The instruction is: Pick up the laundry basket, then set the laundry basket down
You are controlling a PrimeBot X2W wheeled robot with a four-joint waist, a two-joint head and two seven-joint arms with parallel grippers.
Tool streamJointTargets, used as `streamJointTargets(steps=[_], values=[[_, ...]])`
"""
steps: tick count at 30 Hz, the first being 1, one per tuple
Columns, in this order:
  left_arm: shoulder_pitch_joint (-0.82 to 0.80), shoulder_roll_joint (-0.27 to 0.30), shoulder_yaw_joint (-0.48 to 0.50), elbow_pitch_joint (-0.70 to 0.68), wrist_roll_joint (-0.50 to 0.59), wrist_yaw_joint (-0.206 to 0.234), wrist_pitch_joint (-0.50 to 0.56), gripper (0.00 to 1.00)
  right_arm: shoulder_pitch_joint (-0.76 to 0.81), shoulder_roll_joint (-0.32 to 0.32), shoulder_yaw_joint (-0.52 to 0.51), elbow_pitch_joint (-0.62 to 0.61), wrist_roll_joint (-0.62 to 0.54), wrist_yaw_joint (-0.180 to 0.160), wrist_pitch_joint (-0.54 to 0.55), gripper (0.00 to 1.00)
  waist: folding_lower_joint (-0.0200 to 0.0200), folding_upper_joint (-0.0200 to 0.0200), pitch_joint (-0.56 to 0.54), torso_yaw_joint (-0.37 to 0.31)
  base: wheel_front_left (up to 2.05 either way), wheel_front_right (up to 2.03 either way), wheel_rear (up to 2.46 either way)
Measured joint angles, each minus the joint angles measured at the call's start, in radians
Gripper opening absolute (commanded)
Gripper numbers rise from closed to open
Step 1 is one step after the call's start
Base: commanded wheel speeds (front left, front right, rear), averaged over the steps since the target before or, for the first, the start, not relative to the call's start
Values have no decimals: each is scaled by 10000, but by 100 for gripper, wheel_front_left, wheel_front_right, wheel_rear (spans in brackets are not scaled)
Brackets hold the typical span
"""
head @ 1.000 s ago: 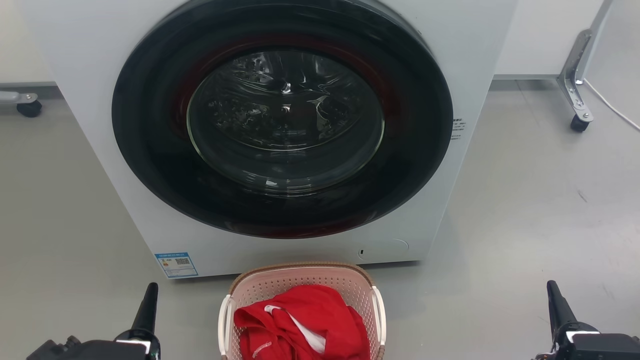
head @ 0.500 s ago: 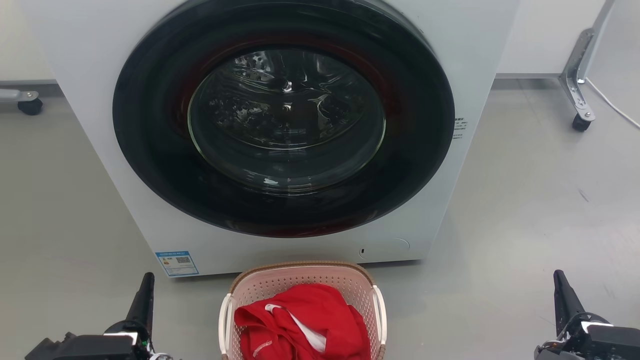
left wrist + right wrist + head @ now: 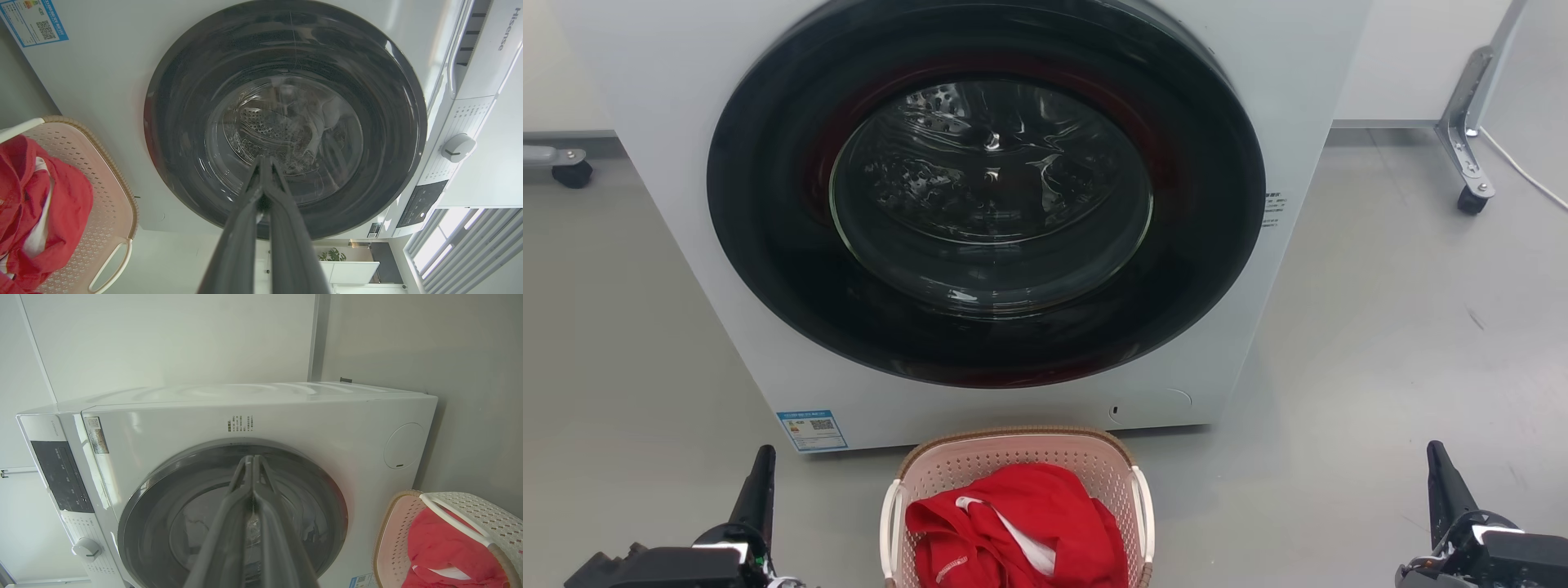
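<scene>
The laundry basket (image 3: 1013,438) stands on the floor at the bottom centre of the head view, just in front of the washing machine. It is pale pink and perforated, with a brown rim and white side handles, and holds a red garment (image 3: 1021,523). My left gripper (image 3: 764,457) is low on the left, well clear of the basket, fingers shut with nothing in them. My right gripper (image 3: 1435,453) is far to the right, also shut and empty. The left wrist view has the basket (image 3: 106,183) at its left beside the shut fingertips (image 3: 262,161). The right wrist view has the basket (image 3: 470,506) at its lower right.
A white front-loading washing machine (image 3: 670,122) with a shut dark round door (image 3: 988,188) rises right behind the basket. A metal leg on a caster (image 3: 1463,147) and a white cable (image 3: 1527,180) lie at the right, another caster (image 3: 572,171) at the far left. Grey floor flanks the basket.
Over the last second both grippers have drifted slightly outward, the left one leftward and the right one rightward. In the last half second nothing has moved. The basket has stayed put.
</scene>
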Motion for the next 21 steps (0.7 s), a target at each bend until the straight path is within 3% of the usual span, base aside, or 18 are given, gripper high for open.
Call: streamJointTargets(steps=[21], values=[[0, 0, -2, 0, 0, -2, 0, 0, 0, 0, 0, 0, 2, 0, 0, 0, 0, 0, 0, 0, 0, 0, 0]])
